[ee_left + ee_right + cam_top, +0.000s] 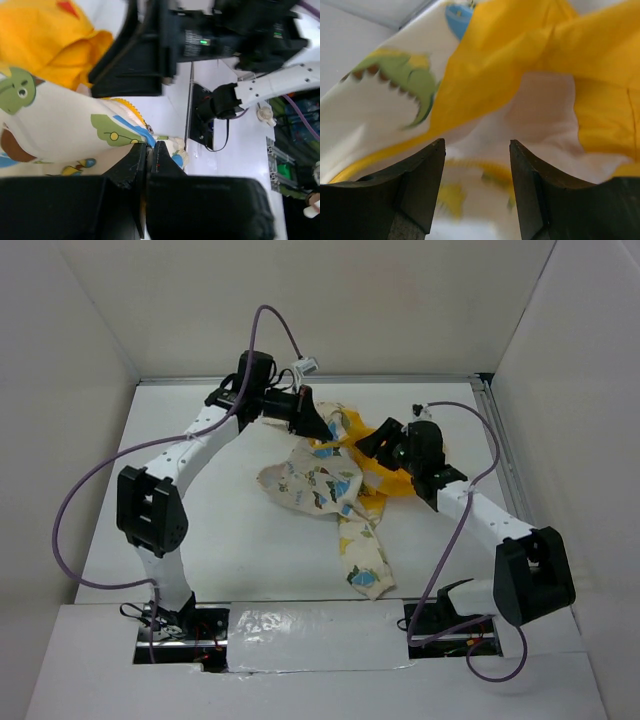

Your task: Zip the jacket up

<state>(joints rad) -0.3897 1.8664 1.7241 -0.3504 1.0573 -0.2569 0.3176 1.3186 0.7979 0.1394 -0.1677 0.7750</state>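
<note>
Cream jacket (pixel 335 485), top view: crumpled mid-table (pixel 200 510); yellow lining up at its 12–3 o'clock side, one sleeve trailing to 6 o'clock.
Top view, left gripper (pixel 318 428): at the jacket's 11 o'clock edge, on the cloth; jaw gap can't be read here.
Top view, right gripper (pixel 373 444): at the jacket's 1 o'clock, over yellow lining; jaws hidden.
Left wrist view, jacket: printed cream panel fills the 9 o'clock half, yellow lining at 11 o'clock; yellow zip teeth (pixel 131 103) run along the edge toward the tips.
Left wrist view, fingers (pixel 131 160): pressed together, nipping a cream/blue bit of the jacket's edge at the tips.
Right wrist view, jacket: cream w/ green print at 9–10 o'clock, yellow lining 12–3 o'clock, blurred close up.
Right wrist view, fingers (pixel 420 180): wide apart, nothing clamped; cloth sits just beyond the gap, contact can't tell.
</note>
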